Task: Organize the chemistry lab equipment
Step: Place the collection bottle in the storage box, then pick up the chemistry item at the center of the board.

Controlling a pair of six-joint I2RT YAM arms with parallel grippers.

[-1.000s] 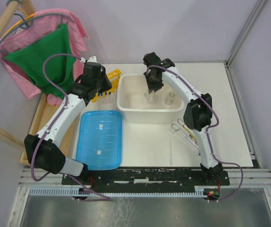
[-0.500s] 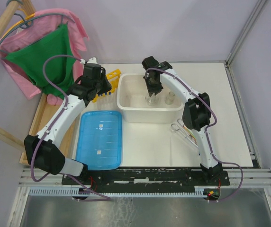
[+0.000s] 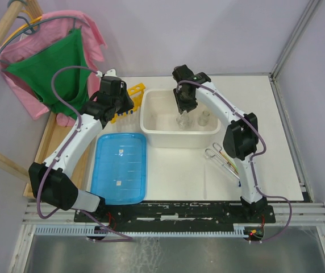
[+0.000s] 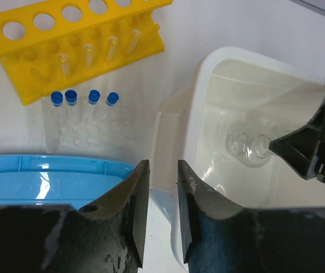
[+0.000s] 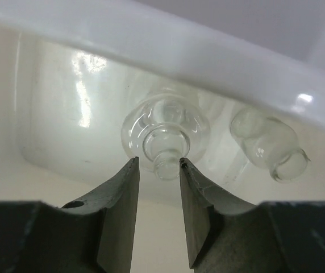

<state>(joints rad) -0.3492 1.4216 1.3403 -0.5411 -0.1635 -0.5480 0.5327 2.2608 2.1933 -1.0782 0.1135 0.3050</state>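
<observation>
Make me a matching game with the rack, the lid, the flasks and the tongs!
1. rack
2. lid
3. flasks
4. tongs

A. on the table, right of the tub
B. yellow
C. inside the tub
D. blue

Pairs: 1-B, 2-D, 3-C, 4-A
</observation>
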